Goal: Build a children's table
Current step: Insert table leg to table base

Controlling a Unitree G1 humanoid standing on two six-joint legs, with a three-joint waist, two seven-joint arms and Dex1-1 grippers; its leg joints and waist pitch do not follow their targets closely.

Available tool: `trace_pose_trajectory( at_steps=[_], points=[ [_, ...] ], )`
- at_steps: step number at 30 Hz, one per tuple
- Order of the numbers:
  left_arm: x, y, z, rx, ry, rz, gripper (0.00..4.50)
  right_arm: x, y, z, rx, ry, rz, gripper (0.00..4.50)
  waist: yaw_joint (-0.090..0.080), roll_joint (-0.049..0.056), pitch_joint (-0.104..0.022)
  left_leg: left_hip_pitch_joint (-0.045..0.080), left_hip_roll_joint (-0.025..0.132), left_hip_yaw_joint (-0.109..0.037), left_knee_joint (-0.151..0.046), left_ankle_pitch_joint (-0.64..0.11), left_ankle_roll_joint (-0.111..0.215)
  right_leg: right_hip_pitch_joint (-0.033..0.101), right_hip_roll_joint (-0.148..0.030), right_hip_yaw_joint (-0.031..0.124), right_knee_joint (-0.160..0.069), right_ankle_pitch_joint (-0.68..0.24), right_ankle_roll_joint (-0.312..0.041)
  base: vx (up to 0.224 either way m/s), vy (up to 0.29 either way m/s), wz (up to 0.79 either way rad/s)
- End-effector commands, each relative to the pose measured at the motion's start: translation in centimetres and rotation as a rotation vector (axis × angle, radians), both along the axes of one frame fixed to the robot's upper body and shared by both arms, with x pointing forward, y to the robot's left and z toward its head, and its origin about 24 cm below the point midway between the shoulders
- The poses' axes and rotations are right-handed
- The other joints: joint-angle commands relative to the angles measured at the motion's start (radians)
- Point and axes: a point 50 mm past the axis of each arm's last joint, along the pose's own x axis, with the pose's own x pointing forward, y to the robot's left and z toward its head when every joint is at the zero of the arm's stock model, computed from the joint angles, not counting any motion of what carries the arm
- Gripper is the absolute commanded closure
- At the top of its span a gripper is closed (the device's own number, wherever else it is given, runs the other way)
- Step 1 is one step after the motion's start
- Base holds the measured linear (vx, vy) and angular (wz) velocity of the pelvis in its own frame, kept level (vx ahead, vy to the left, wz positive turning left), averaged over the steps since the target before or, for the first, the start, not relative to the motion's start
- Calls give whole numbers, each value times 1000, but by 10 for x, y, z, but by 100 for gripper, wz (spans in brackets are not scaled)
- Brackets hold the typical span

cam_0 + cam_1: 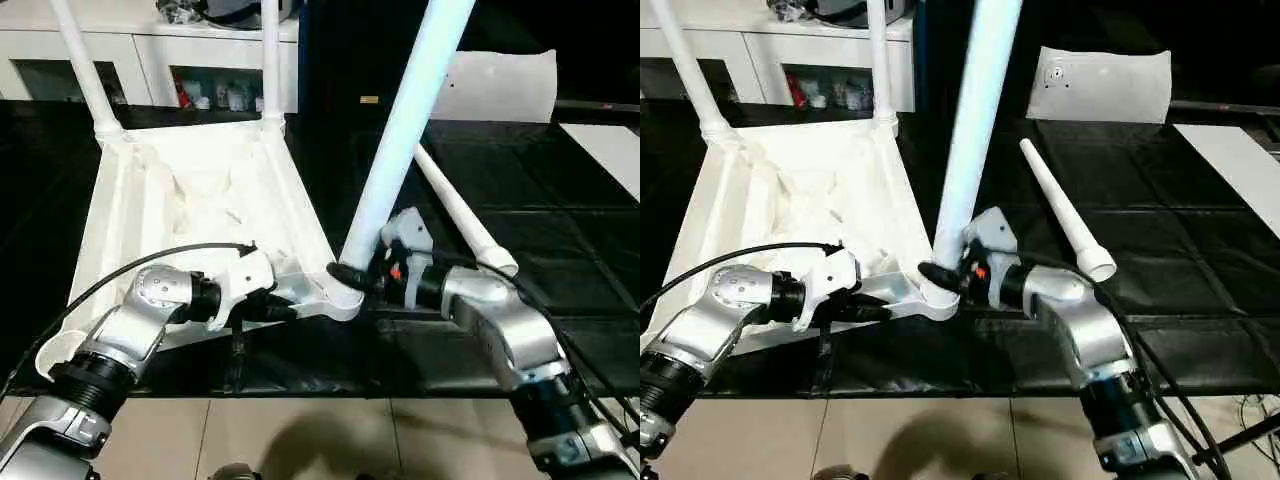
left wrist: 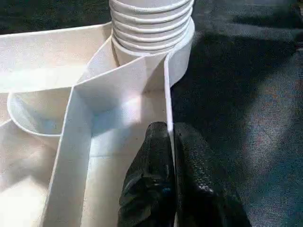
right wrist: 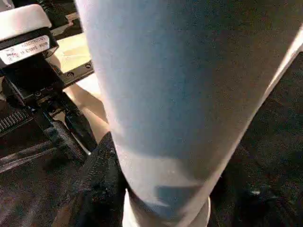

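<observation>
A: Black surface (image 1: 560, 250), covered in dark sheeting, under everything.

B: Table top (image 1: 190, 200) upside down on the left half, ribbed underside up. Two legs (image 1: 85, 65) already upright in the far corner sockets.

A: Third leg (image 1: 405, 120) standing, leaning slightly, in the near right corner socket (image 1: 345, 295). Ridged foot of it seated in that socket, plain in the left wrist view.

B: Fourth leg (image 1: 1060, 210) lying loose on the sheeting, just right of the top, wide end toward the robot.

A: Whitish bag (image 1: 1105, 85) flat at the far edge. White cabinet (image 1: 150, 60) behind.

B: Right gripper (image 1: 352, 272) low on the third leg, just above the socket. Fingers half spread around the tube, one black finger (image 3: 102, 175) pressed to its side.

A: Left gripper (image 2: 170, 142) pressed together, pinching the thin rim wall of the top near that same corner. One fingertip (image 2: 154, 156) inside the wall, the other outside.
</observation>
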Motion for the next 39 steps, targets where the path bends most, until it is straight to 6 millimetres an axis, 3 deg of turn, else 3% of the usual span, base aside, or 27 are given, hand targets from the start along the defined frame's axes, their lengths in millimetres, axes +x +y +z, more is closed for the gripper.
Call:
trace_pose_trajectory(
  at_steps=[1,4,6,8,15,18,26,28,30,32,33,34,35,36,37,38,39],
  points=[
    [5,4,11,4,-52,4,450,-14,6,-31,-67,133,72,259,1,16,-64,12,17,-8,-76,-358,-14,39,-68,45,-96,-498,-96,0,0,0],
    [4,3,12,1,-46,-20,450,-15,7,-34,-76,138,102,259,0,17,-65,10,18,-8,-77,-354,-12,40,-68,45,-93,-493,-101,0,0,0],
    [1,2,12,-1,-34,-57,450,-17,9,-36,-79,146,143,259,-1,7,-65,10,18,-7,-78,-353,-9,40,-68,46,-95,-496,-98,0,0,0],
    [-1,0,14,-1,-16,-102,450,-18,11,-38,-85,157,200,259,-1,12,-62,9,19,-8,-80,-356,-5,39,-68,47,-93,-500,-99,0,0,0],
    [4,7,19,33,-5,-120,450,-19,19,-40,-95,179,312,259,-3,8,-56,10,20,-7,-83,-364,-3,37,-69,51,-90,-482,-115,0,0,0],
    [6,12,20,52,-15,-102,450,-17,21,-40,-100,173,320,259,-4,4,-54,10,20,-7,-84,-369,-4,36,-69,50,-93,-510,-105,0,0,0],
    [8,25,21,63,-48,52,450,-8,22,-42,-107,129,227,259,-8,10,-48,17,18,-11,-83,-414,-13,27,-72,42,-109,-622,-65,0,0,0],
    [7,26,22,52,-56,93,450,-4,22,-42,-106,119,179,259,-14,11,-44,22,14,-14,-81,-442,-19,23,-72,33,-119,-672,-49,0,0,0],
    [-1,23,22,23,-54,166,450,6,20,-42,-87,107,65,259,-31,13,-39,27,12,-20,-77,-490,-25,22,-72,14,-133,-734,-20,0,0,0],
    [-9,11,21,-19,-46,220,450,15,19,-41,-71,100,-50,259,-53,21,-32,33,21,-30,-83,-562,-24,27,-64,-18,-149,-730,-12,0,0,0],
    [-12,2,20,-44,-39,246,450,20,18,-41,-67,98,-112,259,-72,27,-28,22,34,-43,-98,-630,-25,51,-57,-43,-147,-685,0,0,0,0],
    [-13,1,20,-46,-39,249,450,20,18,-41,-66,98,-117,259,-72,42,-26,20,48,-51,-113,-695,-26,63,-50,-51,-130,-639,-5,0,0,0],
    [-14,-5,20,-60,-38,258,450,23,18,-41,-68,96,-145,259,-56,63,-25,-54,97,-60,-201,-864,-43,136,-35,-25,68,-365,-62,-105,23,-13],
    [-14,-12,19,-77,-35,266,450,26,18,-41,-68,91,-180,259,-29,55,-26,-52,91,-30,-224,-884,-27,111,-22,11,116,-207,-56,-77,-38,-2],
    [-14,-22,19,-95,-34,276,450,30,18,-40,-64,93,-233,259,-28,10,-14,-4,52,2,-186,-803,-41,66,-21,52,55,-535,-30,-77,-38,-2],
    [-14,-27,19,-107,-33,282,450,33,17,-40,-61,96,-267,259,-30,-32,-12,99,-21,16,-21,-626,-50,-53,-38,24,-140,-925,50,57,-93,18],
    [-12,-41,21,-136,-38,290,450,39,17,-39,-57,97,-333,259,-66,-48,18,171,-96,11,210,-318,-4,-191,-81,3,-278,-1350,89,51,-38,-15]
  ],
)
